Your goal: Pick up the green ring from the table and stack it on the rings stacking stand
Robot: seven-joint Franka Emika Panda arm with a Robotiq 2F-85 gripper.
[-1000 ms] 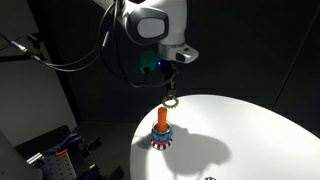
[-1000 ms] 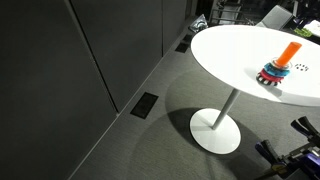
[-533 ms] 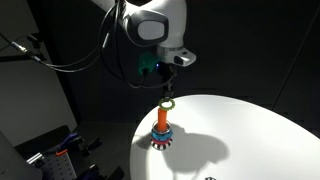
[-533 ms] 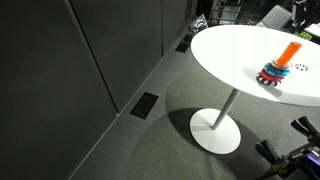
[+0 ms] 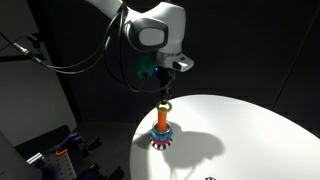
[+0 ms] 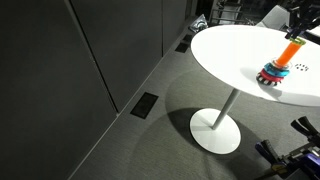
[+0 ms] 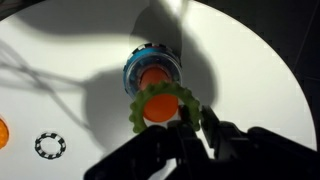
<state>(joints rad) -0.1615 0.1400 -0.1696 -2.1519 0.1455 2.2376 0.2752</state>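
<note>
Stacking is the step in hand: the gripper (image 7: 196,128) clenches the green ring (image 7: 134,108) just above the peg (image 7: 160,105) of the stand (image 5: 162,133) on the bench (image 5: 250,130), so next it should probably lower centred, then release.

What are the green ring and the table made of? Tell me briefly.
The green ring looks like moulded plastic, fairly matte, with a knobbly edge. The table has a smooth, plain white top, possibly laminate or painted; no grain shows.
</note>
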